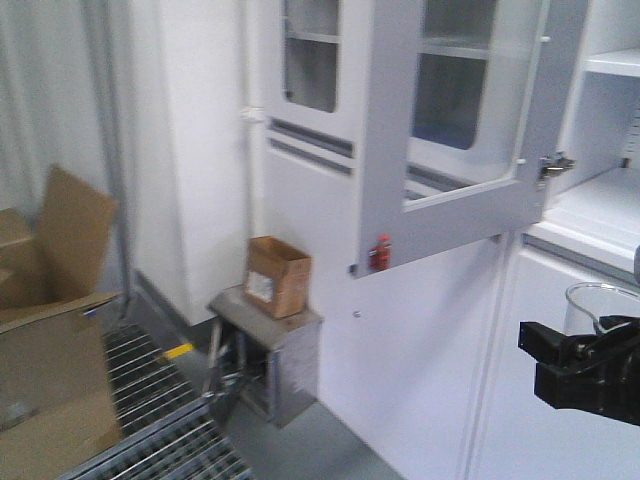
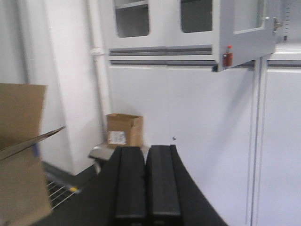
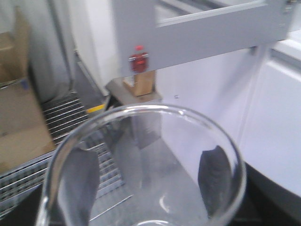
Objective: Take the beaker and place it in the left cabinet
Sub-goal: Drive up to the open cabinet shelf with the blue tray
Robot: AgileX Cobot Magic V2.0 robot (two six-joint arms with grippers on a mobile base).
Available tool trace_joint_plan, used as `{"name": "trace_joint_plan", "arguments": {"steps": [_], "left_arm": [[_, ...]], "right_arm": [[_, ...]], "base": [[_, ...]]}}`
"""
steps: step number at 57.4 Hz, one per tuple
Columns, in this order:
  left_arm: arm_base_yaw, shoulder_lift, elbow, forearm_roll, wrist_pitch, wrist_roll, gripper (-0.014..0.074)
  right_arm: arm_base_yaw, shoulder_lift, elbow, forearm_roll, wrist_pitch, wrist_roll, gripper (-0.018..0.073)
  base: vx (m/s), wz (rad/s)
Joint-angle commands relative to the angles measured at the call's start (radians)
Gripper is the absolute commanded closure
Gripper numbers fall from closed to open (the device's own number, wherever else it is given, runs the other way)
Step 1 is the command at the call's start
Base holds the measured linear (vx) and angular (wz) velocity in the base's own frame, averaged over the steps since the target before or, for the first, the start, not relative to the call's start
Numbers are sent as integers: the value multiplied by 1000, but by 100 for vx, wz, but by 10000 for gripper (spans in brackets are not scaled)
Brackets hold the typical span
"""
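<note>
The beaker (image 3: 141,109), a clear glass cylinder, fills the right wrist view, and I look down into its open mouth. My right gripper (image 3: 146,188) is shut on it, with dark fingers (image 3: 214,176) showing through the glass on both sides. In the front view the beaker (image 1: 600,305) rises above the black right gripper (image 1: 585,370) at the lower right. The left cabinet (image 1: 610,200) is pale grey; its glass door (image 1: 450,130) hangs open and its grey shelves show at the upper right. My left gripper (image 2: 146,183) is shut and holds nothing.
A small cardboard box (image 1: 278,275) sits on a low metal stand (image 1: 265,350) by the wall. A large open cardboard box (image 1: 50,330) stands at left over metal grating (image 1: 160,400). A red tag (image 1: 380,253) hangs at the open door's lower corner.
</note>
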Motion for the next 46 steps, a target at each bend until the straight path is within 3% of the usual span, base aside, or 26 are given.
{"name": "trace_joint_plan", "arguments": {"steps": [1, 46], "left_arm": [[-4, -18, 16, -8, -84, -3, 596], [-4, -18, 16, -8, -84, -3, 596]], "right_arm": [[-3, -15, -29, -16, -75, -7, 564], [-3, -15, -29, -16, -75, -7, 564]], "base": [[41, -59], [35, -66]]}}
